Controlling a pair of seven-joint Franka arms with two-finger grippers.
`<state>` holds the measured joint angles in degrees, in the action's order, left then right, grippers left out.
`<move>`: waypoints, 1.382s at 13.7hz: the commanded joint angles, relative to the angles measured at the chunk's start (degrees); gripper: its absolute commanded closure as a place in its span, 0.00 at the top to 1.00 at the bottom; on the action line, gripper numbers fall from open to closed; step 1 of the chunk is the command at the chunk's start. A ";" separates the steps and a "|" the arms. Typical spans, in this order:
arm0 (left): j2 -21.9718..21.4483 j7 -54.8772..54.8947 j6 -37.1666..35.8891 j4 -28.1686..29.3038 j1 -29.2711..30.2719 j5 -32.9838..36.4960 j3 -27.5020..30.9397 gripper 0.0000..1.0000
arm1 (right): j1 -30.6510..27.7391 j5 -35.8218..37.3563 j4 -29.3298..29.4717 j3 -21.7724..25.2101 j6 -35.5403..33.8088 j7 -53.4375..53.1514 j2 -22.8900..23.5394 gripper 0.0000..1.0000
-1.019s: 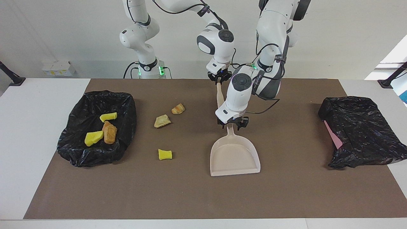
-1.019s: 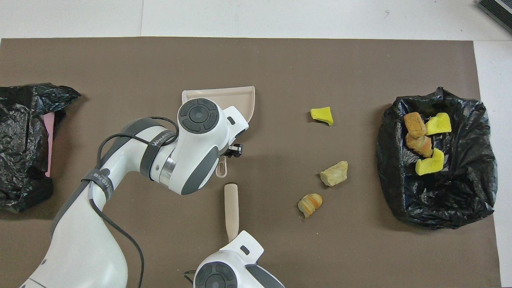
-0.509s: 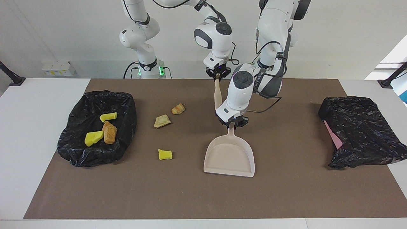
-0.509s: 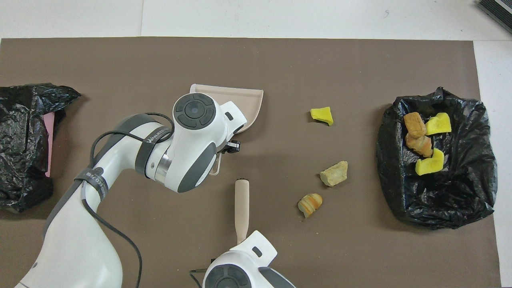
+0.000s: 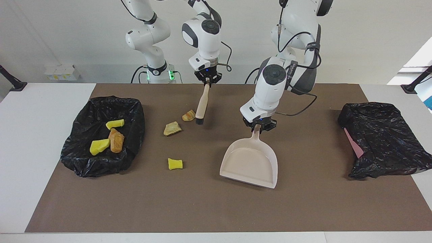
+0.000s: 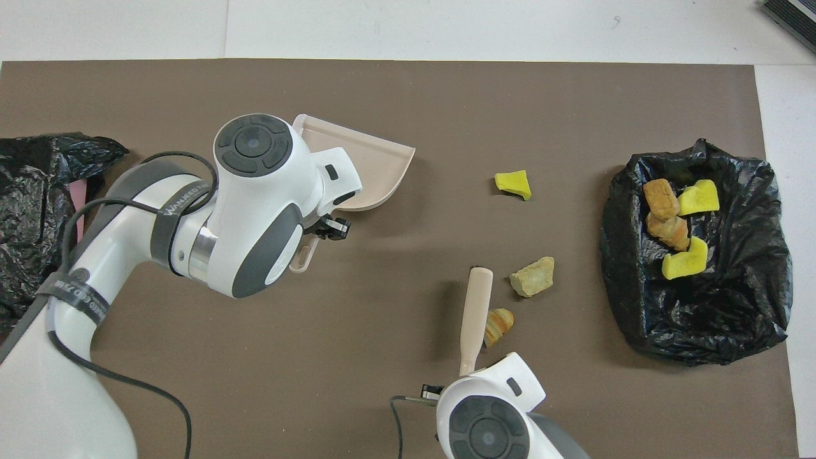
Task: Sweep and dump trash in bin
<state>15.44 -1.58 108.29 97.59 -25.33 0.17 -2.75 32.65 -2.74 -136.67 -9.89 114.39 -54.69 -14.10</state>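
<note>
While three bits of trash are lying loose on the brown mat, I am seeing a yellow sponge chunk (image 5: 175, 164) farthest from the robots, a tan bread-like lump (image 5: 172, 128) nearer them, and a striped brown bread roll piece (image 5: 188, 116) nearest. Four more pieces, two yellow sponge chunks (image 5: 99, 145) and two brown bread lumps (image 5: 116, 140), are sitting inside the black-bag-lined bin (image 5: 84, 162) at the right arm's end of the tabletop.

My right tool (image 5: 207, 81) is pinching the top of the beige brush handle (image 5: 202, 102); the brush is hanging tilted, its dark bristles just beside the striped roll piece. Whether they are touching the mat, I cannot tell.

My left tool (image 5: 259, 126) is pressing together on the handle of the beige plastic dustpan (image 5: 250, 162), which is tilting over the middle of the mat, well apart from the loose bits.

A second crumpled black plastic bag (image 5: 381, 141) with a pink edge showing is lying at the left arm's end.
</note>
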 commanded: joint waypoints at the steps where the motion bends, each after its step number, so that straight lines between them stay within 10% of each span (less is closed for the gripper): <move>1: -3.04 13.56 -7.54 0.58 1.86 0.09 -0.15 0.00 | -5.56 5.18 -1.59 -0.48 -2.67 -0.24 -2.51 0.00; 9: -9.10 44.80 -5.04 9.61 1.86 7.21 -0.50 0.00 | -18.05 5.64 -7.46 -0.56 -1.80 13.37 -3.83 0.00; 19: -17.90 46.06 9.57 28.35 -9.99 7.21 -0.68 0.00 | -20.44 3.36 -9.14 -0.74 -6.19 21.12 -4.89 0.00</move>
<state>-0.38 45.38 115.92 123.02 -32.83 6.12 -4.31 12.46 1.94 -144.55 -10.27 108.74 -34.85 -17.03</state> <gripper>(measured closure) 0.674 0.740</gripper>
